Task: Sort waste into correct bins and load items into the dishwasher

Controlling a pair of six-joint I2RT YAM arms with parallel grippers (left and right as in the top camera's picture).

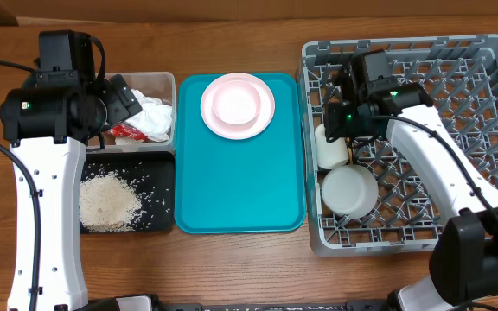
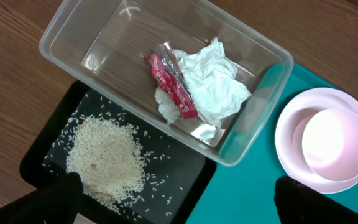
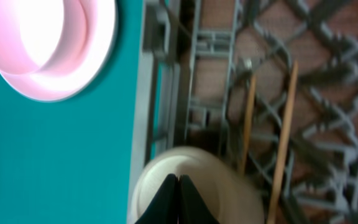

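In the left wrist view my left gripper (image 2: 179, 205) stands open and empty above the black tray (image 2: 185, 168), which holds a heap of rice (image 2: 107, 155). Beyond it, the clear tub (image 2: 73, 37) holds crumpled tissue (image 2: 213, 81) and a red wrapper (image 2: 169, 84). A pink plate (image 1: 238, 105) carrying a whitish bowl (image 1: 236, 102) rests on the teal tray. My right gripper (image 3: 179, 186) is shut on nothing, hanging over the white cup (image 3: 229, 180) inside the grey dish rack (image 1: 491, 52). Two chopsticks (image 3: 284, 143) lie on the rack's grid. A second bowl (image 1: 350, 190) sits near the cup (image 1: 331, 149).
The flat teal tray (image 1: 240, 190) lies between the bins and the rack. The rack's crisscross grid lies below my right arm. Bare wooden table (image 1: 249, 268) runs along the front edge.
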